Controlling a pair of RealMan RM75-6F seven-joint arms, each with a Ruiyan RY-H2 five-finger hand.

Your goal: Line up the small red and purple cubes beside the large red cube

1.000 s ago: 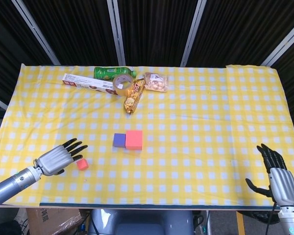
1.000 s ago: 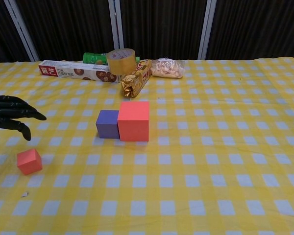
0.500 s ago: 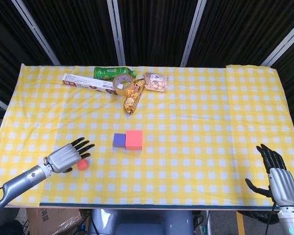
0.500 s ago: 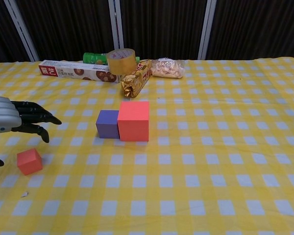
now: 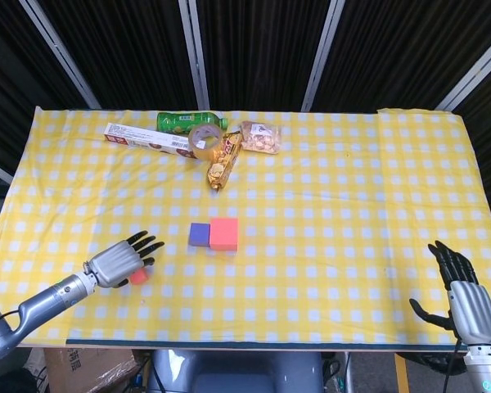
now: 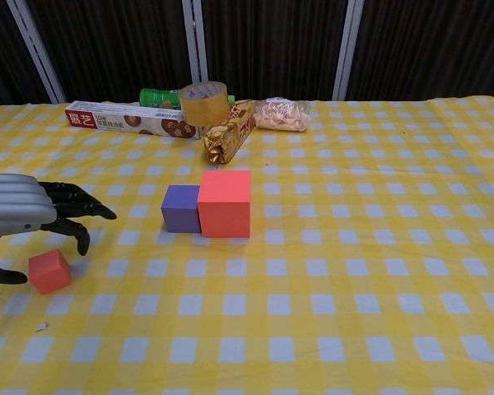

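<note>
Nearest the robot, the right robot hand hovers at 5 o'clock above the worktop, fingers spread, holding nothing. At 8 o'clock the left robot hand hovers over the small red cube, fingers apart and arched above it, thumb low on its near side; no grasp is evident. Near the centre, the purple cube touches the 9 o'clock face of the large red cube. Toward 11 o'clock lie a gold snack packet, a tape roll, a biscuit box, a green bottle and a bag of nuts.
</note>
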